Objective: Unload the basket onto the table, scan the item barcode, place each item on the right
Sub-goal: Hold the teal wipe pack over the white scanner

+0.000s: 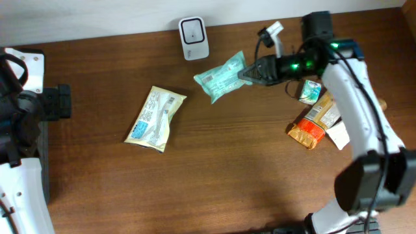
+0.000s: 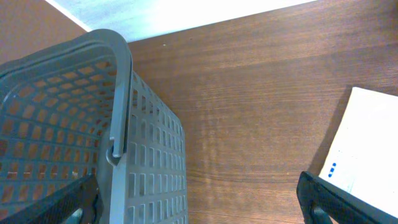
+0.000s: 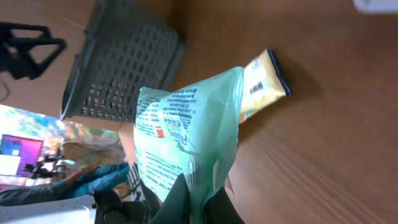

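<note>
Overhead: my right pincer (image 1: 249, 73) was clamped on one end of the green pouch (image 1: 221, 77), held lifted near the scanner (image 1: 193, 38), presumably so its barcode could face it.

Site: I'd call it a mock shop checkout | Cues: barcode scanner (image 1: 193, 38) far side, grey basket (image 2: 143, 155) left, snack packs (image 1: 156, 118) on table (image 1: 227, 169)
</note>
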Action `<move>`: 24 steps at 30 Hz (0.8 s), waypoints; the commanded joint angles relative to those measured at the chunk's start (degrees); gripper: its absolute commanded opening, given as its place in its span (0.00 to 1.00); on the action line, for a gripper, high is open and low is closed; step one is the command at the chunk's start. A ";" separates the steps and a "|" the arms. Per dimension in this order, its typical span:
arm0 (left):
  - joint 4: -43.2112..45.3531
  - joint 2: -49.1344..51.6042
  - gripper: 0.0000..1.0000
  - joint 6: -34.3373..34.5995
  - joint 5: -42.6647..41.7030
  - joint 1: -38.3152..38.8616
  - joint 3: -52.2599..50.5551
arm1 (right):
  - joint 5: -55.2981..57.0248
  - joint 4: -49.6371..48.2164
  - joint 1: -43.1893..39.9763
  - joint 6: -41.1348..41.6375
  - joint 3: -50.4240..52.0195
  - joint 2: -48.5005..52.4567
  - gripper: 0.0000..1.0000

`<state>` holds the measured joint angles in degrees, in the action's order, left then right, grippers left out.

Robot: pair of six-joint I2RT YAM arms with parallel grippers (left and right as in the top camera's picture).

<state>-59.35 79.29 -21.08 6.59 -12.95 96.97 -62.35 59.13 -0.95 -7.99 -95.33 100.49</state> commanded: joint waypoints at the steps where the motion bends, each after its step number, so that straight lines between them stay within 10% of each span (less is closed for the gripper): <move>1: 0.07 -0.17 0.99 -0.68 -0.35 -0.24 0.57 | -2.60 -0.17 -2.91 -1.53 -0.26 -6.10 0.04; 10: 0.07 -0.17 0.99 -0.68 -0.35 -0.24 0.57 | 1.27 -0.20 -4.04 3.13 -0.33 -8.96 0.04; 24: 0.07 -0.17 0.99 -0.68 -0.35 -0.24 0.57 | 77.33 -4.33 22.23 3.58 -28.09 6.86 0.04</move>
<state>-59.33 79.29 -21.08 6.59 -12.95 96.97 -2.55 57.84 19.00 -0.64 -120.62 101.60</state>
